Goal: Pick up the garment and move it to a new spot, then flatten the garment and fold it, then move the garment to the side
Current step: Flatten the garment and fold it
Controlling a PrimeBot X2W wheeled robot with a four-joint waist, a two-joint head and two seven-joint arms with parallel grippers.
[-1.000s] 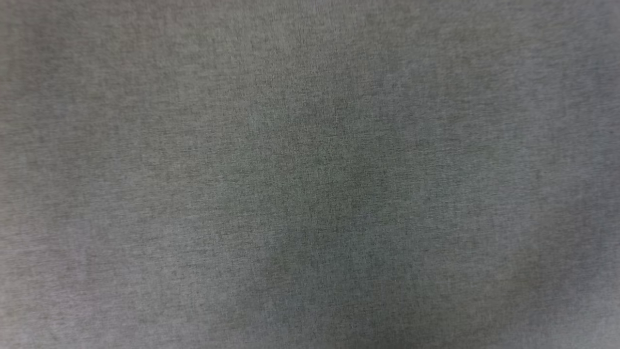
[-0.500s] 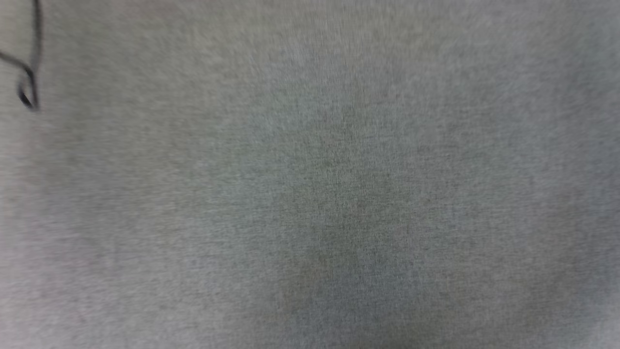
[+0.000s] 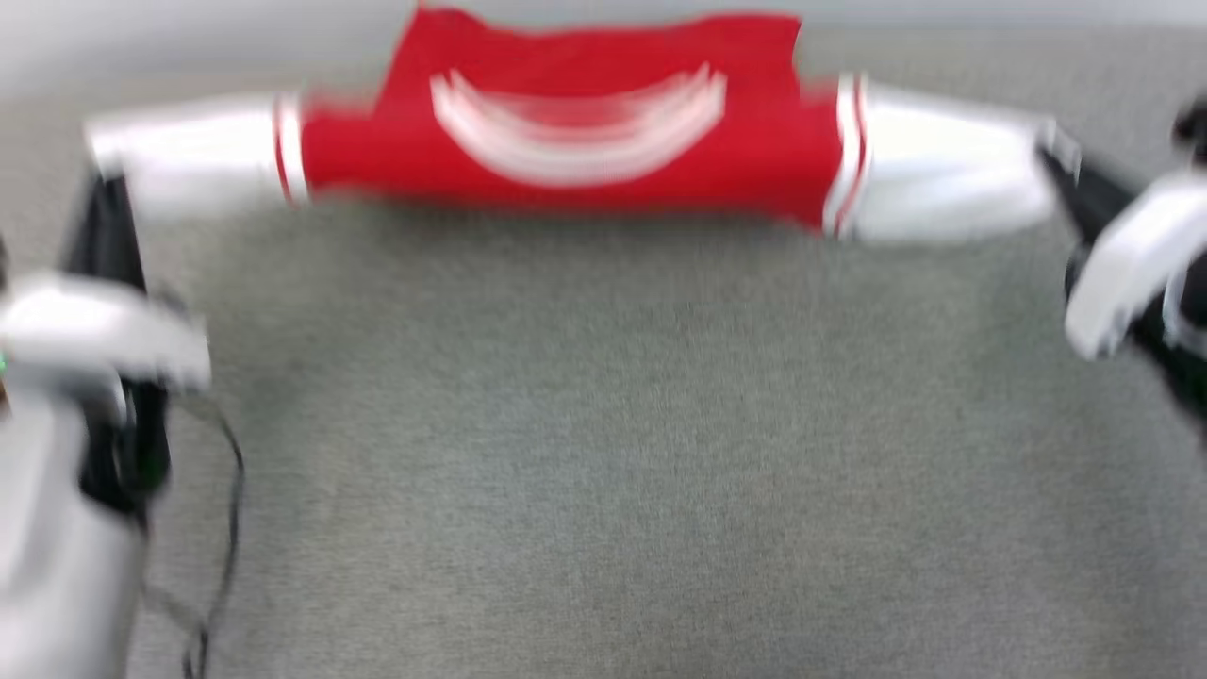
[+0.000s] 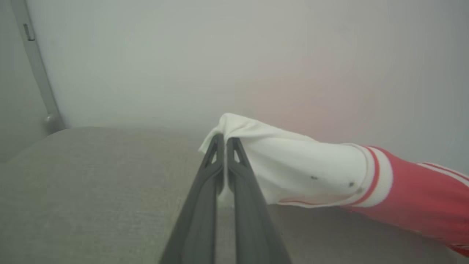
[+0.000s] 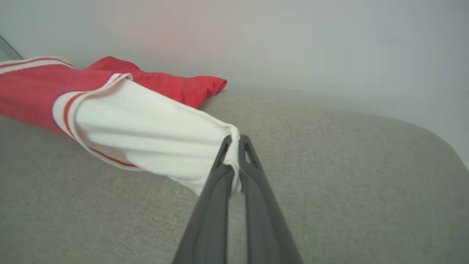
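Note:
The garment [image 3: 585,132], a red jersey with white sleeves, stretches across the far part of the grey surface, blurred in the head view. My left gripper [image 3: 99,189] is shut on the cuff of the garment's left white sleeve [image 4: 293,165]; in the left wrist view my left gripper [image 4: 224,141] pinches the cloth at its tips. My right gripper [image 3: 1056,156] is shut on the right white sleeve [image 5: 146,135]; in the right wrist view my right gripper [image 5: 234,141] clamps the cuff. The garment's white-trimmed collar is blurred in the head view.
A grey fabric-covered surface [image 3: 603,453] spreads below the garment. A pale wall [image 4: 220,55] rises just behind it. A thin black cable [image 3: 226,490] hangs by my left arm. A grey post [image 4: 36,66] stands at the left of the left wrist view.
The head camera has tilted up: earlier it showed bare grey fabric, now the garment and both arms are in the picture. The garment has moved with my grippers.

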